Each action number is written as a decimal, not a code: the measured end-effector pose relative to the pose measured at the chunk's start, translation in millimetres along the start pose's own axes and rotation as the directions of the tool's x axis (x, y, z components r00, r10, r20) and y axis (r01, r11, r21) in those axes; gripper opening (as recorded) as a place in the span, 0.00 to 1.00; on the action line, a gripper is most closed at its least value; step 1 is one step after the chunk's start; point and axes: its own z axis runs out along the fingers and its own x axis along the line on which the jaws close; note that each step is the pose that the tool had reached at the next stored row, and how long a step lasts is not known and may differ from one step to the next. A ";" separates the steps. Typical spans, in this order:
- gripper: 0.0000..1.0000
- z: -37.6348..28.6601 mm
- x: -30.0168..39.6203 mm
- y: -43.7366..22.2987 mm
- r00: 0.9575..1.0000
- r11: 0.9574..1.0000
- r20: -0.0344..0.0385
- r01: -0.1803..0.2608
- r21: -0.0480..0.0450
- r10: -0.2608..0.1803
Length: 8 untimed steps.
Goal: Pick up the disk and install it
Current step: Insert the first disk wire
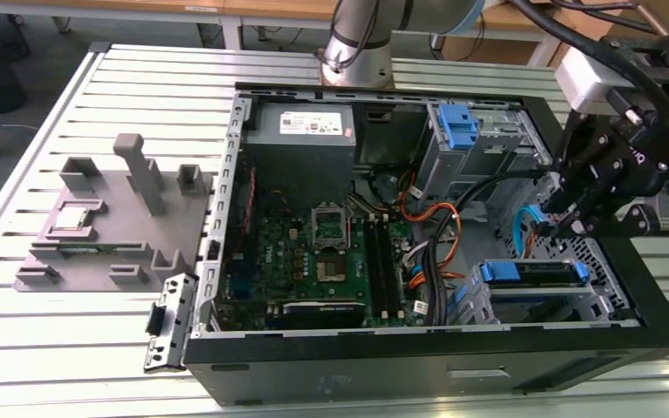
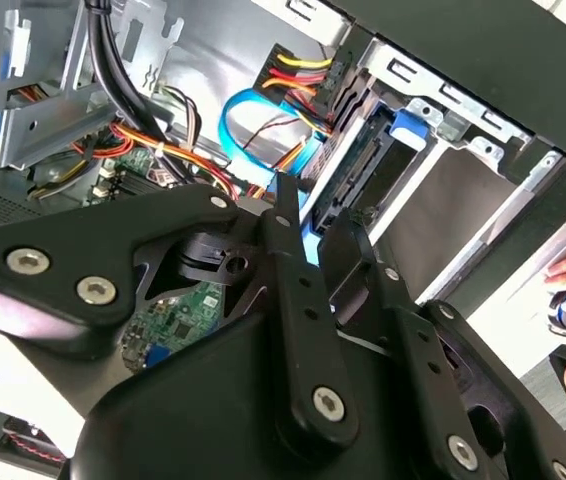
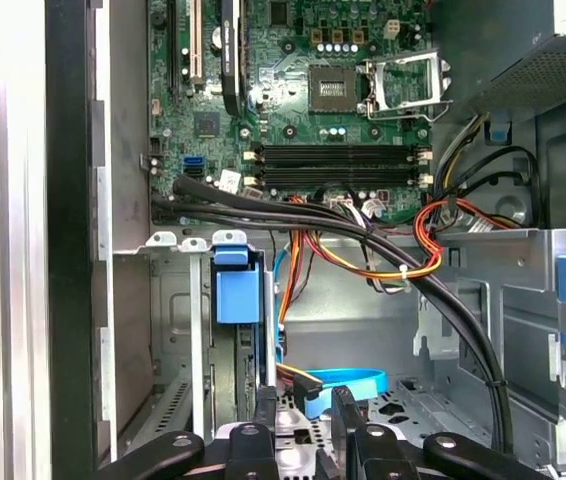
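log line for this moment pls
gripper open, empty, near grey metal drive cage | silver hard drive in blue plastic carrier: slotted in cage

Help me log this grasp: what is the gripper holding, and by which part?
Nothing: the gripper is open and empty, and the disk sits in the bay.

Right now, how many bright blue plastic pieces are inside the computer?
2. One piece stands on the upper drive cage in the exterior view, the other lies in the lower bay at that view's right. More may hide behind the cables.
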 end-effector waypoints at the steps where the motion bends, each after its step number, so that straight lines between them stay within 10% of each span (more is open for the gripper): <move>1: 0.36 1.6 0.1 -0.3 1.000 1.000 0.000 0.000 0.000 0.000; 8: 0.36 11.2 0.1 -0.6 1.000 1.000 0.000 0.000 0.000 0.000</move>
